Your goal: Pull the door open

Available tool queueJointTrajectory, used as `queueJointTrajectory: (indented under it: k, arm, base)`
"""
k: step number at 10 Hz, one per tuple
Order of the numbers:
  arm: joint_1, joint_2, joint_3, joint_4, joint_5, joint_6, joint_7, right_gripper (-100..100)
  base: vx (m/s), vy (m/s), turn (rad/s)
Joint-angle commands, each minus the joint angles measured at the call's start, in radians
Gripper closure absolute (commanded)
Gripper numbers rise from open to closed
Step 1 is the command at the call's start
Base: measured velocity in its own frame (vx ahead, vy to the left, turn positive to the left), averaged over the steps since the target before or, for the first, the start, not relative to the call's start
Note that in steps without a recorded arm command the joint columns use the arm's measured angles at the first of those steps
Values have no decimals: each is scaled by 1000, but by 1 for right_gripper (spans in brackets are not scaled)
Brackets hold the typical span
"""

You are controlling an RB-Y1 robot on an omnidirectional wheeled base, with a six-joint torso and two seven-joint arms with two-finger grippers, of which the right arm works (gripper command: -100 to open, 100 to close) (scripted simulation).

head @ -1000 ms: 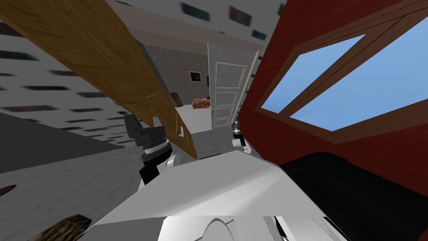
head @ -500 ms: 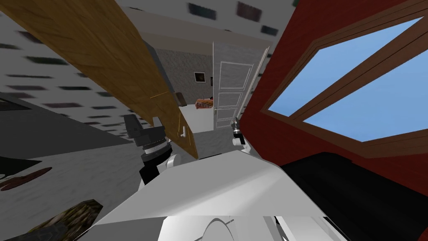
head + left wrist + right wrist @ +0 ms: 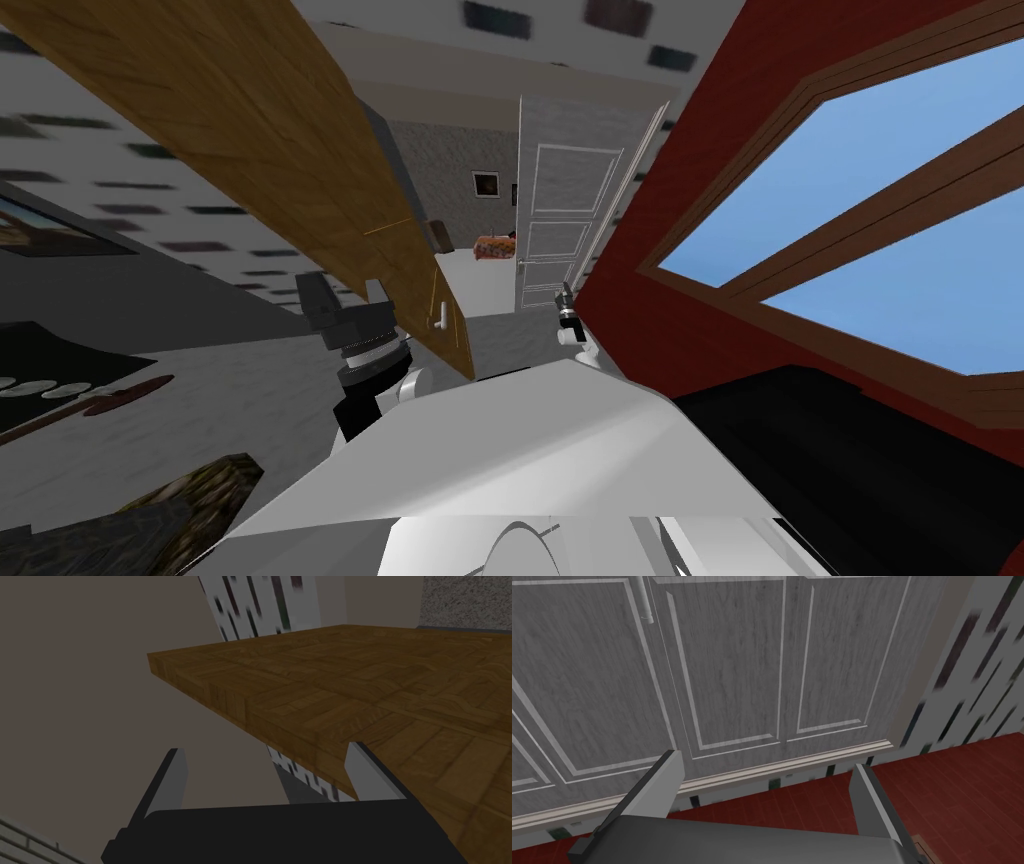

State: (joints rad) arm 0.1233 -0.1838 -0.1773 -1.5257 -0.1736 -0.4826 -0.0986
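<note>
Left arm is up at the wooden door [image 3: 375, 691]. My left fingers [image 3: 175, 776] are spread wide with nothing between them. The door's thick brown edge runs across just beyond the gap. One finger stands in front of the door's broad patterned face, and the other has only a plain taupe wall [image 3: 90, 691] behind it. Whether that finger is touching the wood, I cannot tell.

From the head view, the door slants edge-on right beside my left wrist, and it reaches past the fingers on both sides. Its small white lever handle [image 3: 438, 318] is on the door's face, on the side towards my right arm. It is near my left fingers but not between them.

Over on the right, my right fingers [image 3: 662, 781] are also parted and grasp nothing. They point at a grey-white panelled door [image 3: 727, 666] some way beyond the tips. A pale bar handle [image 3: 644, 601] is high on one panel, well past the fingertips. A light skirting strip [image 3: 792, 763] runs just beyond the tips. Under the fingers lies a red planked surface [image 3: 962, 791].
</note>
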Motion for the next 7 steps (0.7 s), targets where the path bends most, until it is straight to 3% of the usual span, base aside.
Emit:
queueJointTrajectory:
  k: [1,4,5,7]
  arm:
    - [-11,-10,-5,39,-3,-7,-2,-100]
    - [-54,-35,-25,120,-12,-13,2,-100]
    - [-54,-35,-25,130,-12,-13,2,-100]
    - [-97,-61,-44,204,-20,-18,7,-100]
  base:
    - [42,-23,74]
    - [42,-22,114]
    - [40,-17,65]
    - [61,-26,168]
